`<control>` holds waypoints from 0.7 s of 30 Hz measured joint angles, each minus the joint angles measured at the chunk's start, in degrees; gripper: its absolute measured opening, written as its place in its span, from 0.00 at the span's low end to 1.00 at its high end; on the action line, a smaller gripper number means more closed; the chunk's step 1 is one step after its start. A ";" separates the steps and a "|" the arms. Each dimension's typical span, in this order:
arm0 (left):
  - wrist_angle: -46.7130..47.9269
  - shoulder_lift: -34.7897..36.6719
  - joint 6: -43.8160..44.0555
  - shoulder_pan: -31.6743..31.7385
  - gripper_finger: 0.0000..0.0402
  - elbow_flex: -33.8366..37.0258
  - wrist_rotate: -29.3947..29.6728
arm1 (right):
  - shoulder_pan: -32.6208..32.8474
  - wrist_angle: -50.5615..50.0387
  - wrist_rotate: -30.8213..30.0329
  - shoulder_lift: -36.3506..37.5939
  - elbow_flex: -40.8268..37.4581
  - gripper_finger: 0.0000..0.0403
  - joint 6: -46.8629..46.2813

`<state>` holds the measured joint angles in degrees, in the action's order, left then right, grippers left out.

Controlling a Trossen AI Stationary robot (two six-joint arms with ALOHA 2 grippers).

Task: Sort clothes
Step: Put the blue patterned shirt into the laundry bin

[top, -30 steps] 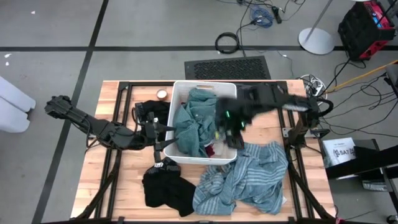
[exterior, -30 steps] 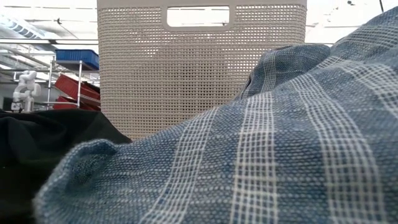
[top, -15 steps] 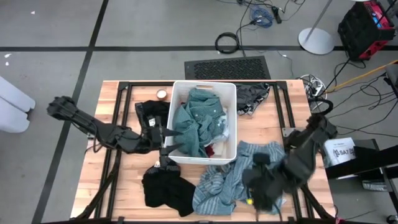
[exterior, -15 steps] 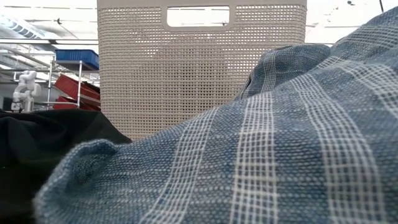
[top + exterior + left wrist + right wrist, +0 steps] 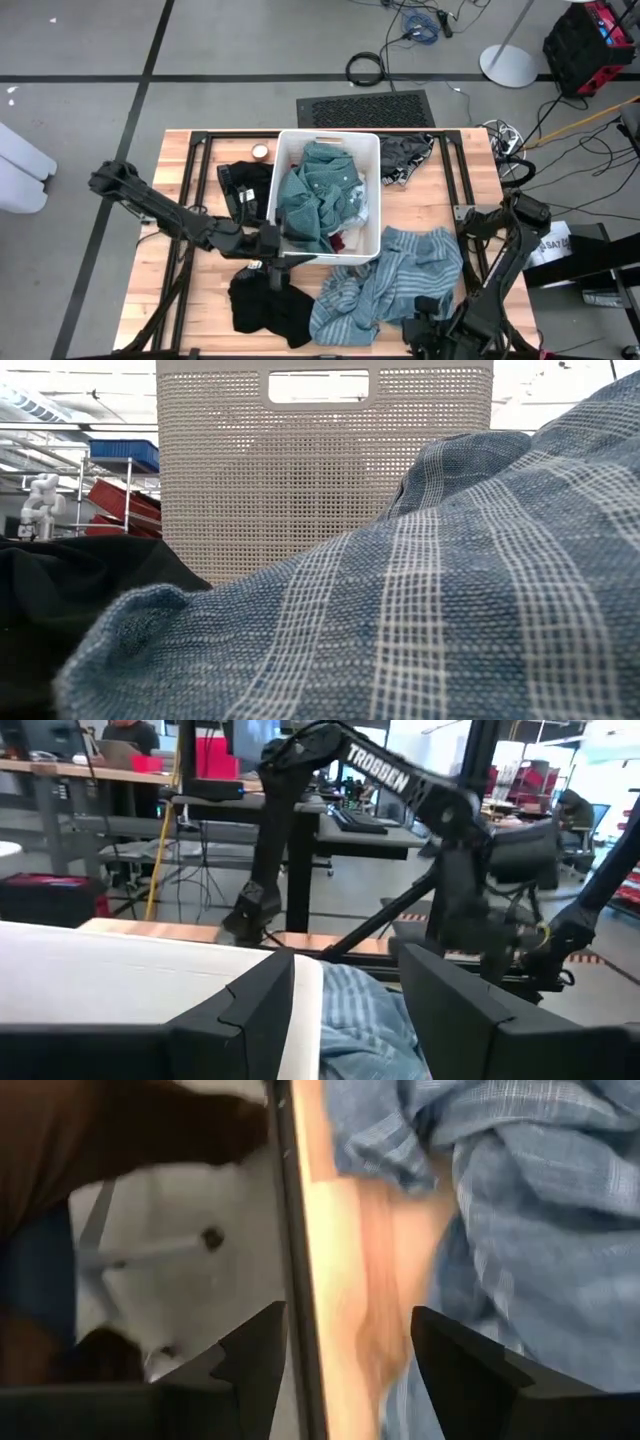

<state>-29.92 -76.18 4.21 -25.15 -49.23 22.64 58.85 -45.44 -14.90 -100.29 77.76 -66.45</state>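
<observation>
One camera looks straight down on the whole wooden table [image 5: 180, 300]. One sits low on it, very near the blue striped cloth [image 5: 450, 610] and white plastic bin [image 5: 320, 470]. Both wrist cameras see that cloth too.

Clothes [image 5: 318, 195] in bin [image 5: 290, 150]; others [image 5: 385, 290] before it.

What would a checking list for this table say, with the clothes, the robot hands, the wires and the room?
Surface: wooden table, black frame rails.
Job's things: white rectangular plastic bin holding crumpled teal fabric; blue striped cloth and black garment on the front boards; dark grey garment right of the bin.
Clutter: small round tape roll.
Grippers: left gripper open at the bin's front left corner; right gripper open, empty, over the table's front right edge.
Cables: loose coils on the floor.
Surroundings: desks, people beyond.
</observation>
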 joint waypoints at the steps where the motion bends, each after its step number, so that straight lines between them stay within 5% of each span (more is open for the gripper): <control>1: -1.36 -0.96 0.06 -0.18 0.48 0.00 0.02 | -0.02 2.20 -1.83 0.00 -1.79 0.50 0.02; 13: -6.99 -10.25 2.29 -4.96 0.48 -3.73 -1.02 | -2.43 24.97 -16.63 -0.02 -13.24 0.50 16.15; 21: -6.87 -16.60 8.45 -6.88 0.48 -6.50 -1.06 | -6.06 35.66 -16.89 -1.32 -17.52 0.50 21.35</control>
<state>-36.80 -92.78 12.66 -32.02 -55.74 21.58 52.79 -9.79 -31.78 -101.61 60.24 -45.11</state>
